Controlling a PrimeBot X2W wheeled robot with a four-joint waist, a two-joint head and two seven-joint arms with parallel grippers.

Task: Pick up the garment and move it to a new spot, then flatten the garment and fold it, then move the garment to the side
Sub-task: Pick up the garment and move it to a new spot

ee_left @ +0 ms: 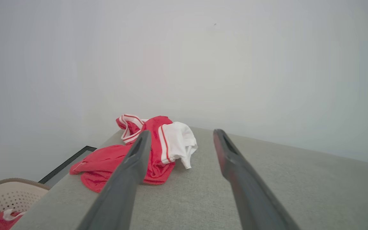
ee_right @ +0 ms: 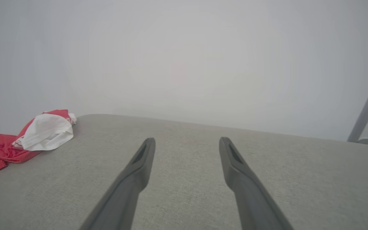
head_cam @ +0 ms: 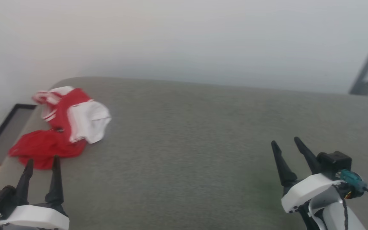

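Barely getting going: hovering the left gripper [head_cam: 43, 159] just short of the crumpled garment [head_cam: 61, 116], spreading empty jaws wide; moving the right gripper [head_cam: 284, 140] above the table, well clear of it, likewise spreading wide; leaving pickup, flattening and folding undone.

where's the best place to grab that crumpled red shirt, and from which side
Take the garment with the left gripper, which is open and nearest. Come down from above on the near side and pinch the bunched red fold beside the white sleeve: it stands up off the grey surface, while the outer red edges lie flatter and would probably slip.
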